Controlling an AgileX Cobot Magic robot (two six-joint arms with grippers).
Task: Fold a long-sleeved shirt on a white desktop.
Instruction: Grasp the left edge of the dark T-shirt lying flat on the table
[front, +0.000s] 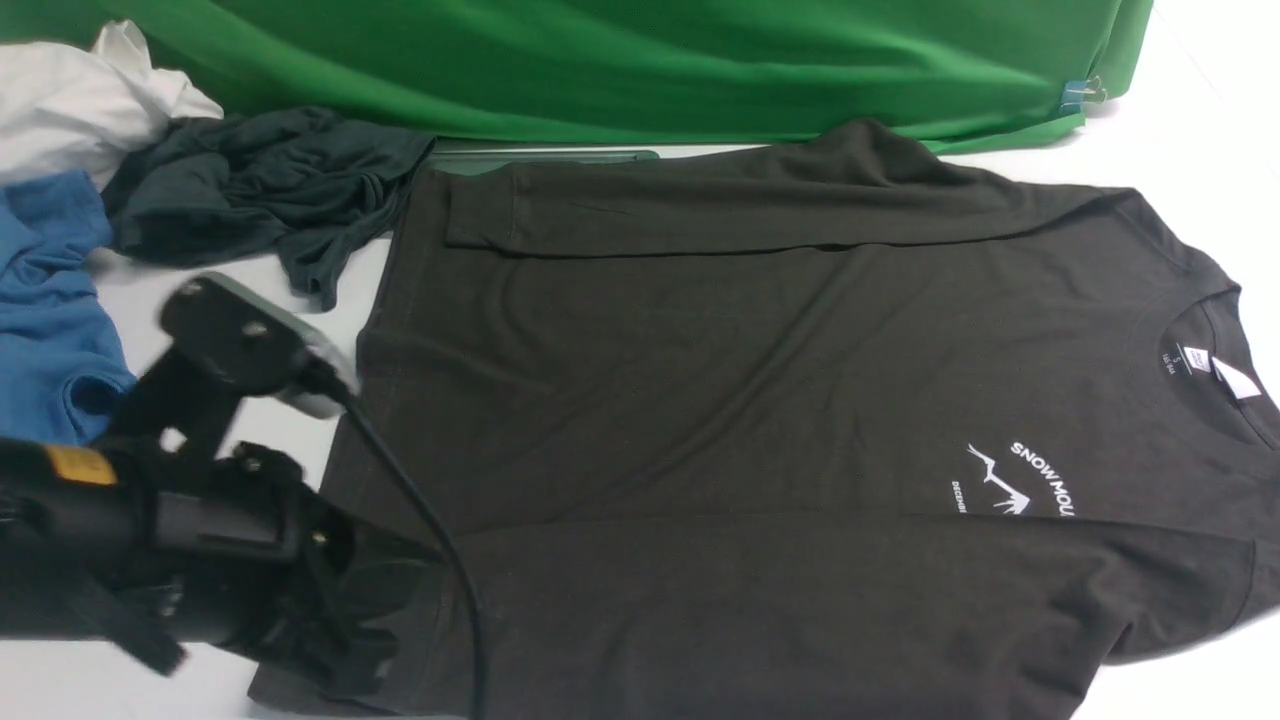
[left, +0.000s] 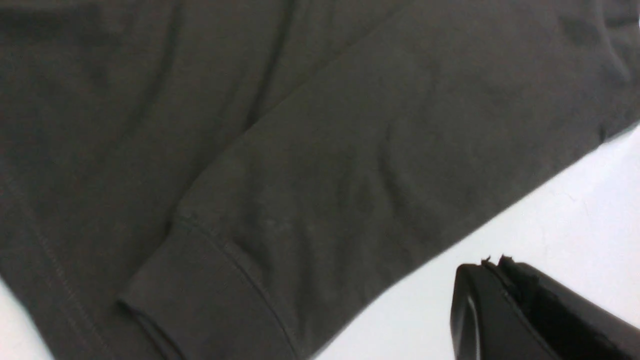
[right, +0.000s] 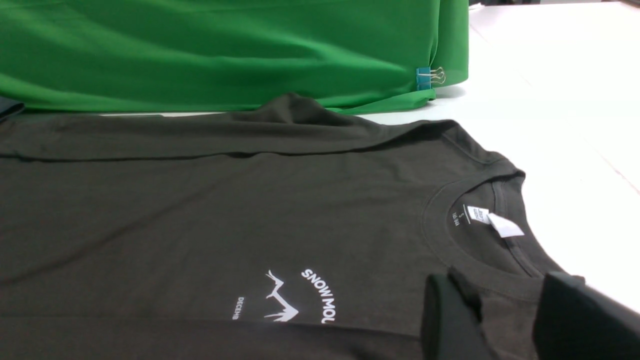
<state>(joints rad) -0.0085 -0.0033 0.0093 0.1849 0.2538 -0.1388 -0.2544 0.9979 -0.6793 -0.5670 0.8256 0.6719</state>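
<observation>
The black long-sleeved shirt lies flat on the white desktop, collar to the right and hem to the left. Both sleeves are laid across the body, one along the far edge and one along the near edge. My left gripper is at the near left corner, beside the near sleeve's cuff. In the left wrist view it is shut and empty over bare desktop. My right gripper does not show in the front view. It hovers open over the shirt's near shoulder, just short of the collar with its white label.
A green cloth backdrop hangs along the far side, with a binder clip at its right end. At far left lie a crumpled dark grey garment, a blue shirt and a white cloth. A grey plate edge shows behind the shirt.
</observation>
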